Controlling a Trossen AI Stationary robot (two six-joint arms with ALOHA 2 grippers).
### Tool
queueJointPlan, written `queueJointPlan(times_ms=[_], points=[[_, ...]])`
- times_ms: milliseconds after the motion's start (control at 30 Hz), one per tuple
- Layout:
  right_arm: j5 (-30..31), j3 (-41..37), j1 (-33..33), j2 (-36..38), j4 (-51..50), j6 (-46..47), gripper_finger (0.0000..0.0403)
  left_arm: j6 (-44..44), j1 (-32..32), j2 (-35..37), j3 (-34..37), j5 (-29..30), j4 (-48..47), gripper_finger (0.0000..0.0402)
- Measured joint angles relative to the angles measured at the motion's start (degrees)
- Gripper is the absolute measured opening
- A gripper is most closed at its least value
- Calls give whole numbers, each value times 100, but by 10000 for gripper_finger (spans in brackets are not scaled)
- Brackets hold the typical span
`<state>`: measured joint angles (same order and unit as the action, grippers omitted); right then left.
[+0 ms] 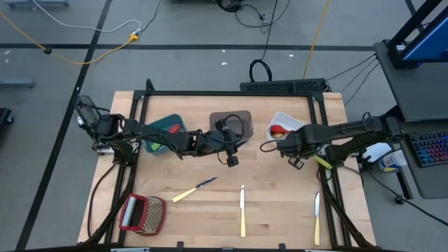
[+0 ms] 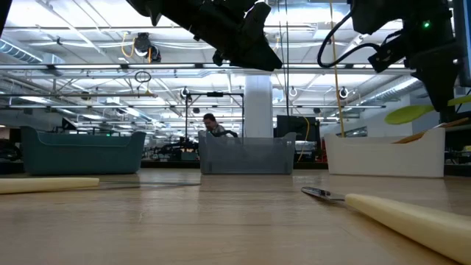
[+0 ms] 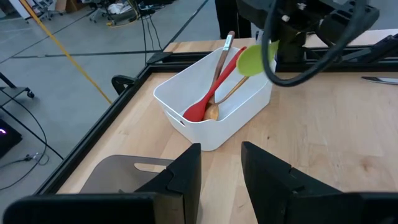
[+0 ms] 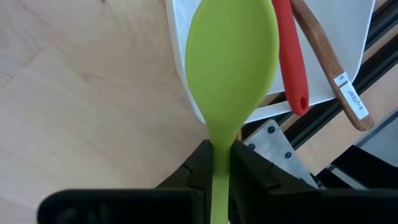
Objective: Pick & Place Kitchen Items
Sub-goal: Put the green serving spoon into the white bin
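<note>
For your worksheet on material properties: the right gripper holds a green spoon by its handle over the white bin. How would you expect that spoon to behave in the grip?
The green spoon looks like silicone, so probably light and slightly bendy. Held low on its thin handle by the right gripper, it may pivot or droop.

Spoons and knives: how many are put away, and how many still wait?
Done: a red spoon and wooden spoon lie in the white bin. In hand: the right end effector grips a green spoon beside that bin. Left: three knives on the table. The left end effector is open.
</note>
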<state>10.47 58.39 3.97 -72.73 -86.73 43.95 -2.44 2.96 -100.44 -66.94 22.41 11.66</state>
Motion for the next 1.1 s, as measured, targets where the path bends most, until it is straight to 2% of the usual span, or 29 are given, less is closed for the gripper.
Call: queueJointPlan(times_ms=[333,533,733,900,1100], points=[[154,0,-615,-10,13,-558,33,-2,0,0,0,0,-92,120],[353,2,-1193,-159,864,-1453,31,-2,0,0,0,0,-92,120],[334,7,-1857,-524,1647,-2466,32,2,2,0,0,0,-93,120],[336,7,-2355,-901,1643,-2943,31,8,2,0,0,0,-118,120],[303,4,-2547,-1185,1681,-3525,47,11,2,0,0,0,-121,120]])
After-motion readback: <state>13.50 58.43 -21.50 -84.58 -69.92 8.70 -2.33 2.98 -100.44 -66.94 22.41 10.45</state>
